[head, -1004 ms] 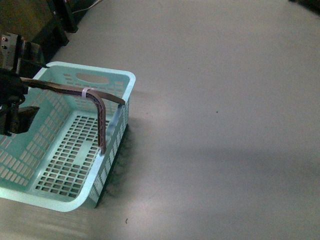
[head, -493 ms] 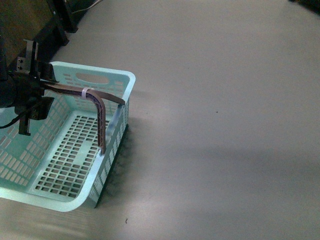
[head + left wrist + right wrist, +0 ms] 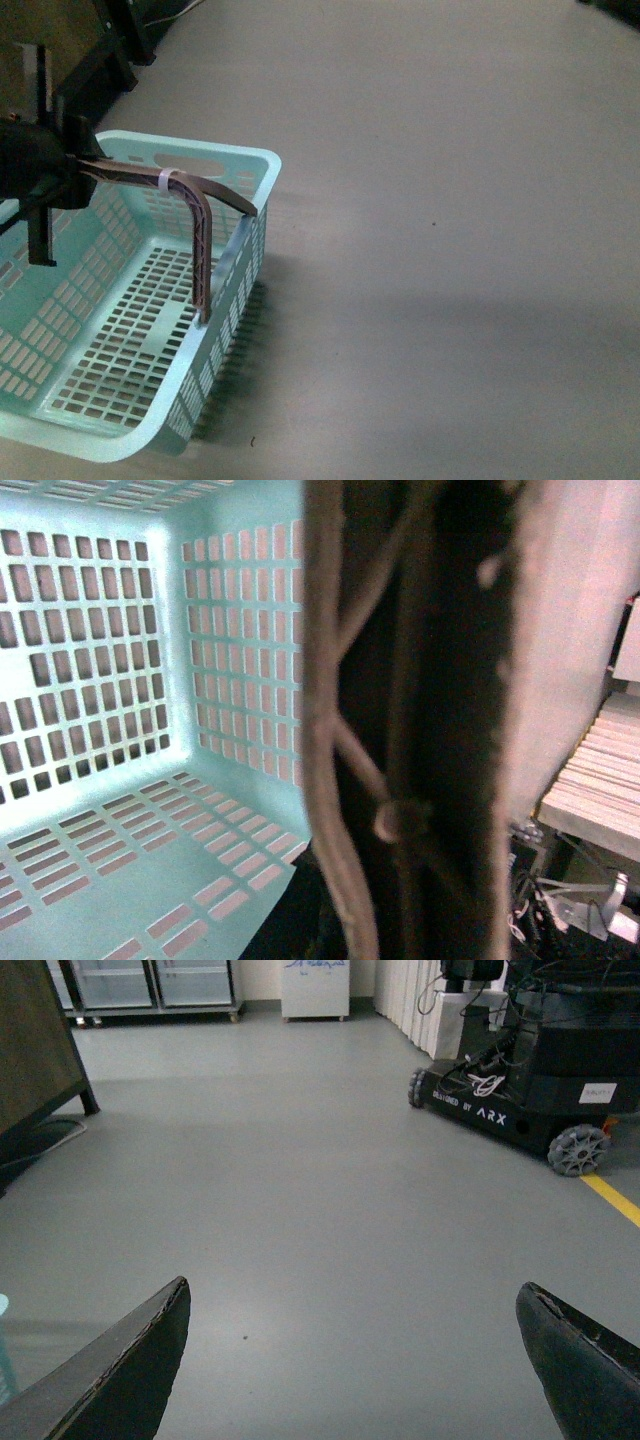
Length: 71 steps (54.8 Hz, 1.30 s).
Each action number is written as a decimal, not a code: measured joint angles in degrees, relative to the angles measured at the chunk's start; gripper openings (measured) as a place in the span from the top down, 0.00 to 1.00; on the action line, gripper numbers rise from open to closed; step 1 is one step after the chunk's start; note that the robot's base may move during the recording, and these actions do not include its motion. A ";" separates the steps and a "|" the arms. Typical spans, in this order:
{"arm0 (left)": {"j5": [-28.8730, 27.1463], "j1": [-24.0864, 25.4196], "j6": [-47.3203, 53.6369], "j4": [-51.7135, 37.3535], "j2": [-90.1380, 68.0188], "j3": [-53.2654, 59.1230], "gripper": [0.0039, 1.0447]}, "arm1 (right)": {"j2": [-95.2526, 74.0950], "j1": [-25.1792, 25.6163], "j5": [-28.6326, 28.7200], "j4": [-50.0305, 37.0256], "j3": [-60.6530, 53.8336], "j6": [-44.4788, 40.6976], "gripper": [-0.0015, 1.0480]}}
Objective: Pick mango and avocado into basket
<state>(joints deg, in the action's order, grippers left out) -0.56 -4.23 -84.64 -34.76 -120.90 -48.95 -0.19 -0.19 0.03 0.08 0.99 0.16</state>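
The pale turquoise basket (image 3: 262,160) hangs at the left of the front view, empty, its slotted base showing. My left gripper (image 3: 72,168) is shut on its brown handle (image 3: 203,240), near the white band (image 3: 165,180). In the left wrist view the handle (image 3: 330,730) fills the middle, with the basket wall (image 3: 100,630) behind it. My right gripper (image 3: 352,1295) is open over bare grey floor, and its dark fingers (image 3: 130,1370) hold nothing. The mango and the avocado are out of view.
Grey floor (image 3: 450,250) spreads to the right of the basket. Dark furniture legs (image 3: 110,45) stand at the back left. The right wrist view shows a black wheeled ARX base (image 3: 520,1080), a white cabinet (image 3: 315,985) and a yellow floor line (image 3: 612,1198).
The left gripper has risen with the handle. The basket has lifted and swung slightly right and nearer, and its shadow has separated from its base.
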 joint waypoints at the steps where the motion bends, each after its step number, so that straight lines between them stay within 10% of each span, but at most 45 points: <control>1: 0.11 -0.26 -0.76 0.09 2.23 1.46 0.96 | 0.00 0.00 -0.02 0.00 0.00 0.00 0.08; 27: 3.56 5.01 -4.70 23.89 54.03 14.36 0.96 | 0.00 0.00 -0.02 0.00 0.00 0.00 0.08; 71: 1.84 0.85 -6.21 46.18 76.76 9.86 0.96 | 0.00 0.00 -0.02 0.00 0.00 0.00 0.08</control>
<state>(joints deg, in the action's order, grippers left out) 1.28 -3.38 -90.85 11.42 -44.14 -39.09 -0.19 -0.19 0.01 0.08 0.99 0.16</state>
